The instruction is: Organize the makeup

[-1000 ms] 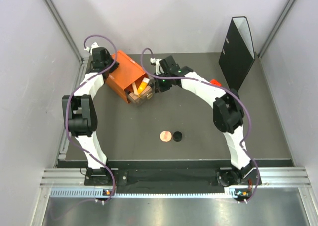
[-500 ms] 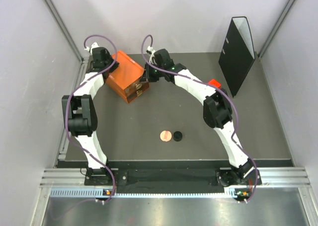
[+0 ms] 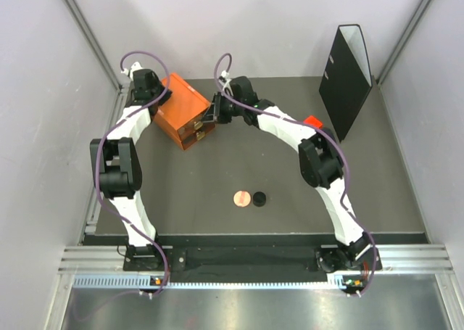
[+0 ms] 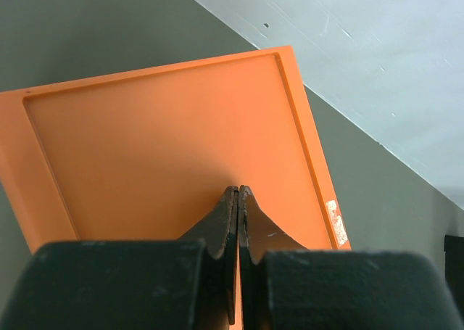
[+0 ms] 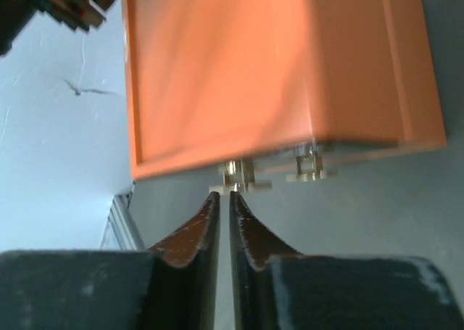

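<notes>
Out on the open counter lie two pieces of the makeup: the round pink disc and, just off it at its 3 o'clock, the small black disc. Both sit well apart from either claw, toward 5 o'clock from the orange drawer box, whose drawer front is pushed in.

The right claw is at the box's 3 o'clock face. Its fingers are drawn together to a thin slit with nothing seen between them, and the tips sit just short of a small metal knob.

The left claw is at the box's 10 o'clock side, fingers pressed fully together and empty, tips against the flat orange panel.

A small red cube sits beside the right arm.
</notes>
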Available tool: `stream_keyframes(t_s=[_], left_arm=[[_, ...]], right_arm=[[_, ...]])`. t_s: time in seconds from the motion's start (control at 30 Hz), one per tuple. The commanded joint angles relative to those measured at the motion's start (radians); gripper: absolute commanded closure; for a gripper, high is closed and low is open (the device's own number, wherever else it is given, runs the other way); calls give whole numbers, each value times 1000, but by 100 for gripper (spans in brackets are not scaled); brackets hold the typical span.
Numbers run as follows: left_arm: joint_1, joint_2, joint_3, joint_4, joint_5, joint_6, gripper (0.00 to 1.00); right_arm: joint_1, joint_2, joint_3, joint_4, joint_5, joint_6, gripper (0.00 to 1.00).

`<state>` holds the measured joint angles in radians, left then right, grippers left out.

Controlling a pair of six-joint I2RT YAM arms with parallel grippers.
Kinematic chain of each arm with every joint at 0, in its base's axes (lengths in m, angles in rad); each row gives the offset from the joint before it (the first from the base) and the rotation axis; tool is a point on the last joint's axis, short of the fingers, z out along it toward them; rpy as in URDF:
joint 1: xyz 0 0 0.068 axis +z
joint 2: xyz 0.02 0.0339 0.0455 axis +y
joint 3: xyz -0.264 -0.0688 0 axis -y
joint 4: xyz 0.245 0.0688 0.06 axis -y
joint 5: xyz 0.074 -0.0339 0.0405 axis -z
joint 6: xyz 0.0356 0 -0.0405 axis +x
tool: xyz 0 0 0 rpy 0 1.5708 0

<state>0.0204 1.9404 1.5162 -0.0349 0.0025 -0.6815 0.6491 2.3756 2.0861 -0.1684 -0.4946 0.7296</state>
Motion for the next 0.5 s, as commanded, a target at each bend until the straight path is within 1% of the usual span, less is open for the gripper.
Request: stream_keyframes(t_s=[0.0,0.07,0.1,0.13,0.2,0.27,0.3,0.33,0.43,0.47], left_arm=[[6,106,-76,-283,-24,33,100],[6,106,-76,-281,-21,30,100],[4,109,-76,-278,-21,30,100],[4,111,-74,-278,-22,28,100],[4,111,-73,-276,-19,28,100],[6,114,-70,-278,-19,31,100],[6,115,-67,-278,-19,31,100],[4,115,-65,-280,-22,33,100],[6,117,-60,-281,-22,37,100],[6,117,-57,-284,-22,36,100]], right_arm=[[-45,-171,-116,41,-21,-18,83],[-60,-202,-182,79,-47,13,75],[-75,-205,-199,90,-56,30,67],[-83,-207,-236,105,-82,69,62],[-98,-196,-270,161,-104,122,55],[-106,-165,-322,239,-150,220,52],[-111,-153,-336,306,-162,256,50],[-111,-142,-356,340,-188,325,49],[-108,-87,-363,415,-203,405,44],[-108,-81,-362,418,-200,413,35]])
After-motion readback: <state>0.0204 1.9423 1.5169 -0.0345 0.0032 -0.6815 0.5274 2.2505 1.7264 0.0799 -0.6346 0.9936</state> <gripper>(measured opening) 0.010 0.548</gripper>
